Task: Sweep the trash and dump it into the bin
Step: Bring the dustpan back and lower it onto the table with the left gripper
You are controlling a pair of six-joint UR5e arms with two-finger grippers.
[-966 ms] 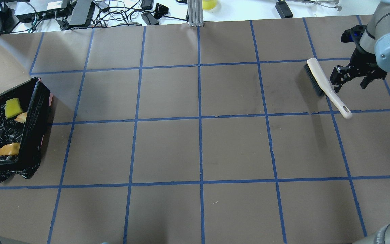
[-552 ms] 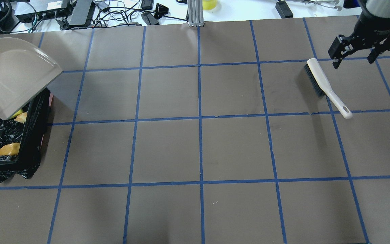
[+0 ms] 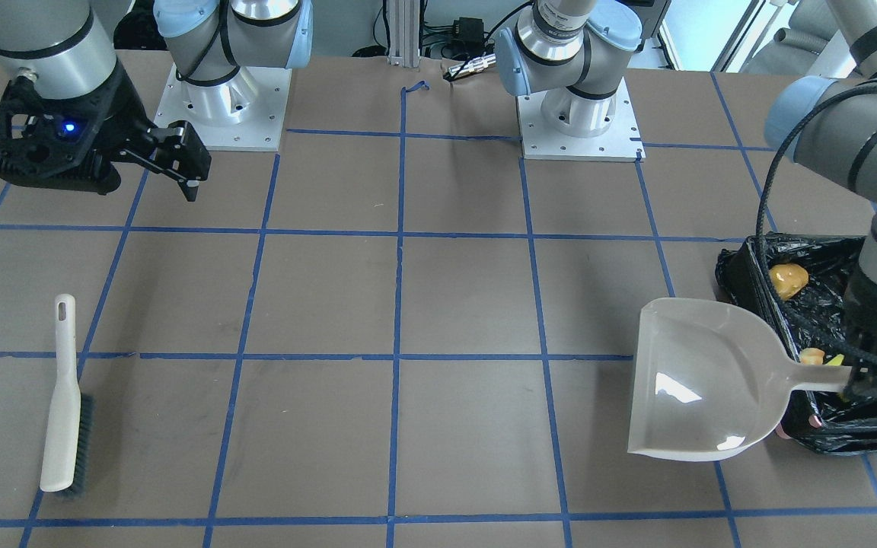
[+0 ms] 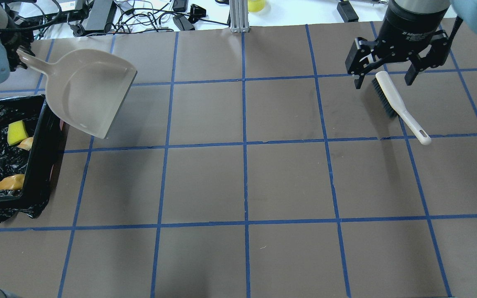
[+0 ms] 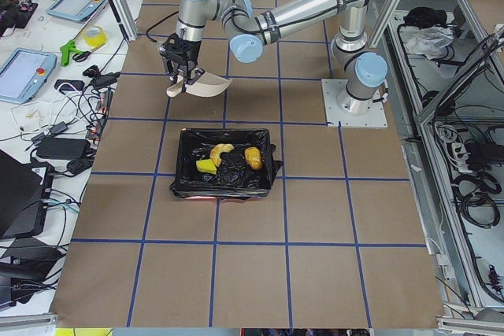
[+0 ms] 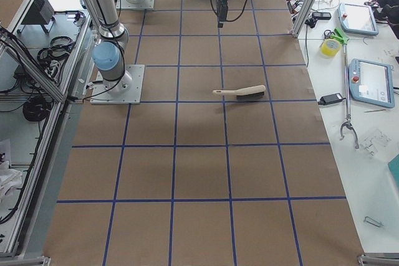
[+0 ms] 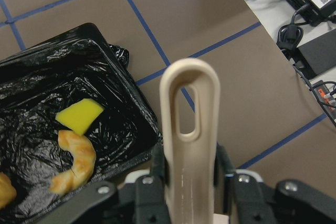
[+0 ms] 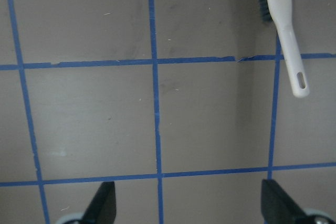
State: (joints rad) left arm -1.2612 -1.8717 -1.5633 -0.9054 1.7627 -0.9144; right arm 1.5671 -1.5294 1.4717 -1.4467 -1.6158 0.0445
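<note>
**Since the trash is binned, the dustpan wants parking**

As the trash lies inside the black-lined bin, dumping looks done. The left gripper clamps the dustpan's handle, pan aloft near the bin; next, lower it to the table and let go. The right gripper hangs spread, empty, over the brush. Brown matting, blue tape squares; cables crowd the bench beyond.

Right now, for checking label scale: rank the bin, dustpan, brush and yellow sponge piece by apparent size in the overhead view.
1. bin and dustpan: they look alike. The dustpan is held up nearer the camera and the frame crops the bin, so they stay unranked.
2. brush.
3. yellow sponge piece, the smallest.
</note>
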